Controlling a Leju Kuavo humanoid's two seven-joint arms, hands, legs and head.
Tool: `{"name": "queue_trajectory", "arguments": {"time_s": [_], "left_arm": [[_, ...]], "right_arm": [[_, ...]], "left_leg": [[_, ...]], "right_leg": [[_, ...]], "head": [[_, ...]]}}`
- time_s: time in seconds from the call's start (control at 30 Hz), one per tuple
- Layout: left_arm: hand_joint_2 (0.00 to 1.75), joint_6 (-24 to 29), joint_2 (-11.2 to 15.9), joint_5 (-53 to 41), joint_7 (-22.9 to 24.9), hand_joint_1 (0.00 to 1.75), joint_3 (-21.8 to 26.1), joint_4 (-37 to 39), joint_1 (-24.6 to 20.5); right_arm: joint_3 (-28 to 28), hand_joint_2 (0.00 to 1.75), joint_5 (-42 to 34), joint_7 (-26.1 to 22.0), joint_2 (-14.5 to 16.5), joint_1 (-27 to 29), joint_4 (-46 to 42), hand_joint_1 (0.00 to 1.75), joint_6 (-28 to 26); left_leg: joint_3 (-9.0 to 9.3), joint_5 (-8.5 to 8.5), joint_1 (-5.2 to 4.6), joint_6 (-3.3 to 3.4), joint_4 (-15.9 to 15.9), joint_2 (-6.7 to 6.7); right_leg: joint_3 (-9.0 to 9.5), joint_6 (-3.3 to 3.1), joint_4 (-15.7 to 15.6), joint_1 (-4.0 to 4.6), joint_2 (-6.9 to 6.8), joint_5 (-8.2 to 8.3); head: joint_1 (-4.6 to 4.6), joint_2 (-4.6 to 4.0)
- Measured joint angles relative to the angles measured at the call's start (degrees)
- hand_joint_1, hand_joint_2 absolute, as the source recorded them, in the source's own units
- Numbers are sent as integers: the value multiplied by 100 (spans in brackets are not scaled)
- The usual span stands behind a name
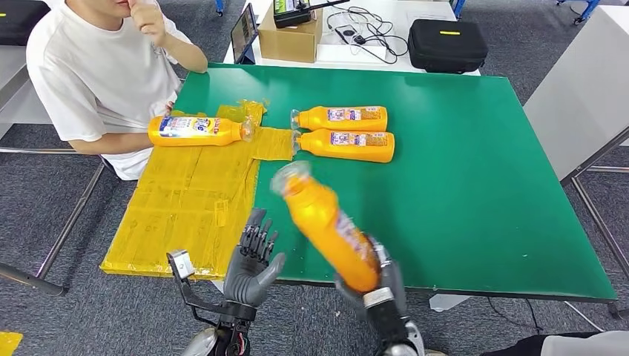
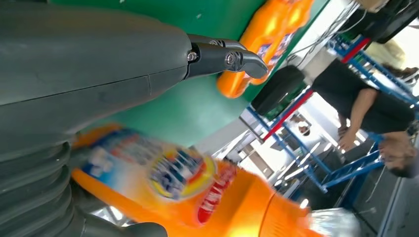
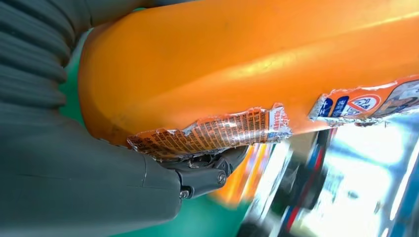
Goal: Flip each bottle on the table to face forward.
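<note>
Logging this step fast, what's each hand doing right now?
Left hand: open, fingers spread, holding nothing.
Right hand: holding an orange bottle by its base, above the table edge.

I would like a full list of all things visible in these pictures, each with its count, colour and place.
held bottle: 1, orange, lifted over the table's near edge in the right hand, cap pointing away from the robot.
paired bottles: 2, orange, lying side by side at mid-table, back labels up.
far-left bottle: 1, orange with blue front label up, lying on the yellow sheet beside the person.
yellow sheet: 1, yellow, over the table's left part.
table: 1, green.
cardboard box: 1, brown, on the white table behind.
black case: 1, black, same white table.
person: 1, white shirt, seated at far left.
left hand: 1, grey, spread, holding nothing.
right hand: 1, grey, gripping the held bottle's base.
</note>
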Motion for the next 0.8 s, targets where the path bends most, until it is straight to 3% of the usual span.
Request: {"name": "queue_trajectory", "arguments": {"time_s": [0.23,0.47,0.8], "left_arm": [[175,-189,-28,-223,-113,0,-22,190,-51],[175,-743,-13,-627,-454,0,-128,312,-99],[175,-987,-12,-890,-664,0,-140,483,-118]], "right_arm": [[659,175,320,99,-159,-110,37,175,74],[1175,175,813,595,-302,-448,111,175,724],[1427,175,901,773,-430,-691,228,175,1009]], "left_leg": [[-3,0,0,0,0,0],[-4,1,1,1,0,0],[-8,1,0,1,0,-1]], "right_leg": [[-3,0,0,1,0,0],[-4,0,1,1,0,1],[-6,0,0,0,-1,1]], "head": [[1,0],[0,0],[-1,0]]}}
